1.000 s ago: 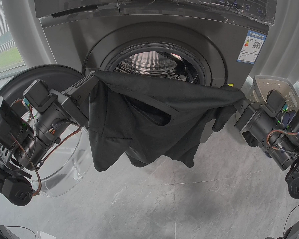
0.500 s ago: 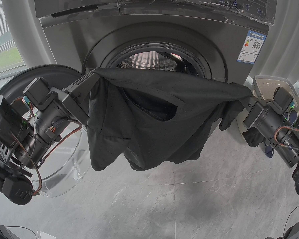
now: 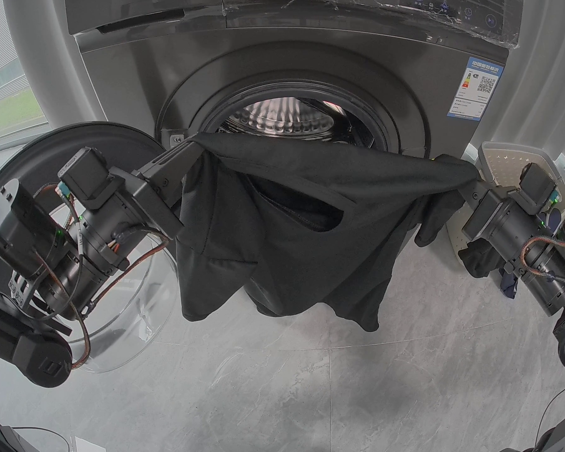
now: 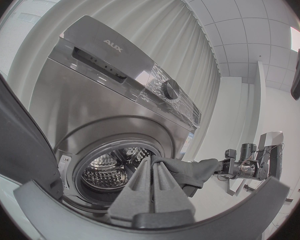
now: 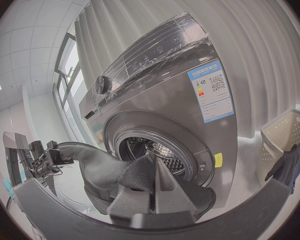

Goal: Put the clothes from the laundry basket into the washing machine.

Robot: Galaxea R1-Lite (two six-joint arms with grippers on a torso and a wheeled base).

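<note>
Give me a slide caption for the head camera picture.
Left gripper and right gripper hold a black garment stretched before the open drum of the washing machine.

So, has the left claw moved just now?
Yes: the left gripper, shut on the black garment, has shifted rightward, closer to the washing machine's drum opening.

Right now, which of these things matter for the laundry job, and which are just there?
In the job: black garment, stretched between left gripper and right gripper; washing machine, door open; laundry basket.
Just there: curtain; window; tiled floor.
</note>
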